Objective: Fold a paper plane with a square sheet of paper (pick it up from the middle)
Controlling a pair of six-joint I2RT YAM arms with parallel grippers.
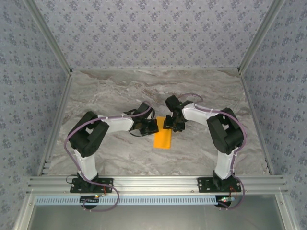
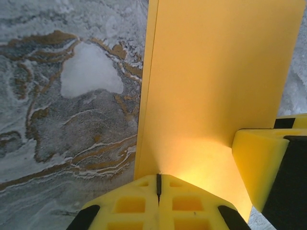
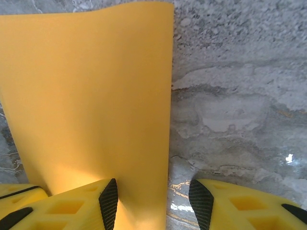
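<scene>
Three papered walls [image 1: 153, 33], marble table [image 1: 120, 91]; left end effector [image 2: 158, 184] closed, right end effector [image 3: 152, 189] spread.

A: What do you count down there?
B: You have one orange sheet of paper [image 1: 163, 139] and one table [image 1: 144, 91].
A: And the machinery?
B: You have two arms, left arm [image 1: 115, 123] and right arm [image 1: 201, 114], and two grippers, left gripper [image 1: 155, 128] and right gripper [image 1: 168, 125].

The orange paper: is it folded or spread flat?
Folded: the paper lies as a narrow rectangle, and the left wrist view shows two layered edges.
</scene>
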